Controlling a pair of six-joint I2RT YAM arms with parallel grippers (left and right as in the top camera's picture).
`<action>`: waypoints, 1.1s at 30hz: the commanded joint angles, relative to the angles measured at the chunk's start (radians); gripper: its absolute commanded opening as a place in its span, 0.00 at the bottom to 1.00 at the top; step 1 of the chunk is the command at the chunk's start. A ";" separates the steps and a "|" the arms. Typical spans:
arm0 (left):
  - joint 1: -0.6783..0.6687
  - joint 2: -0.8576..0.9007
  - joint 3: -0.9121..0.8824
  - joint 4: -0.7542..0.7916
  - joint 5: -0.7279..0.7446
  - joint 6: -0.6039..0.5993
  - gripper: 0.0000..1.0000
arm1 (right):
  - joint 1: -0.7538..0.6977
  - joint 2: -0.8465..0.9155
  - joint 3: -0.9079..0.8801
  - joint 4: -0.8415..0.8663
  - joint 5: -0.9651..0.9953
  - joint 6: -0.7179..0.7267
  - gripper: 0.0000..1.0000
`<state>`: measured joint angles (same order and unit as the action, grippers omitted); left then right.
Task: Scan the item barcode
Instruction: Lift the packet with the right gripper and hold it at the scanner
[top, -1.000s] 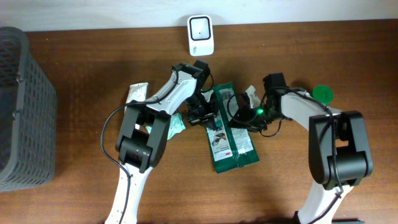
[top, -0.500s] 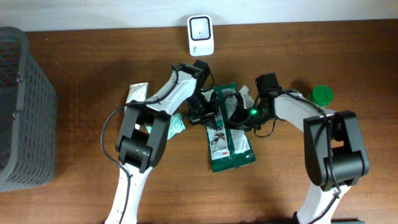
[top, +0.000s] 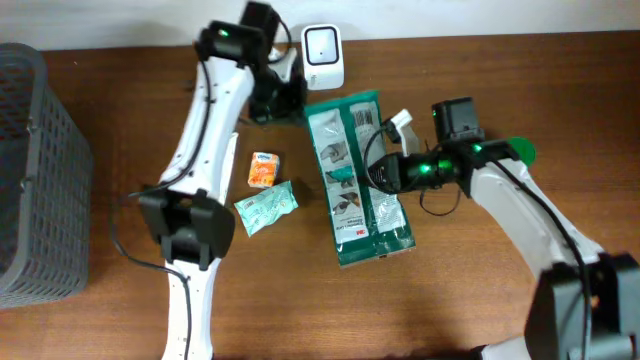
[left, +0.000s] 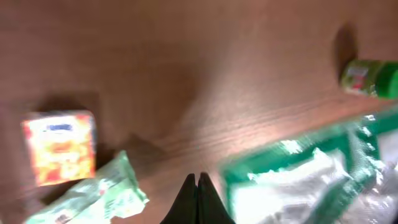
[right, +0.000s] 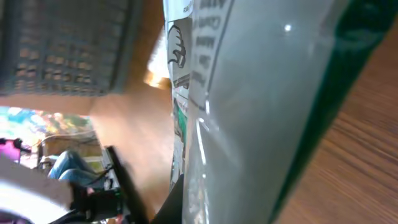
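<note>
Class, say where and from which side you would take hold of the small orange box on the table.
Probably from above, pinching its two long sides: the orange box lies flat and narrow, its long sides free, while the green packet crowds one end.

the right end effector is pinching the right edge of the green packet at frame centre; the white scanner is sitting just above it.
</note>
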<state>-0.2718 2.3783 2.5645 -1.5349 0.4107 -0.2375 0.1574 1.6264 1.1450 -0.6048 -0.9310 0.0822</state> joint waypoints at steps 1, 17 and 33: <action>0.087 -0.040 0.130 -0.090 -0.152 0.049 0.00 | -0.028 -0.124 0.004 -0.006 -0.117 -0.023 0.04; 0.362 -0.040 0.156 -0.153 -0.172 0.277 0.33 | 0.036 -0.211 0.372 -0.306 0.306 -0.135 0.04; 0.362 -0.040 0.156 -0.153 -0.172 0.277 0.99 | 0.256 0.427 0.372 0.880 1.765 -1.049 0.04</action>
<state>0.0891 2.3611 2.7010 -1.6871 0.2417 0.0341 0.3996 1.9736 1.5055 0.1917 0.6720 -0.6735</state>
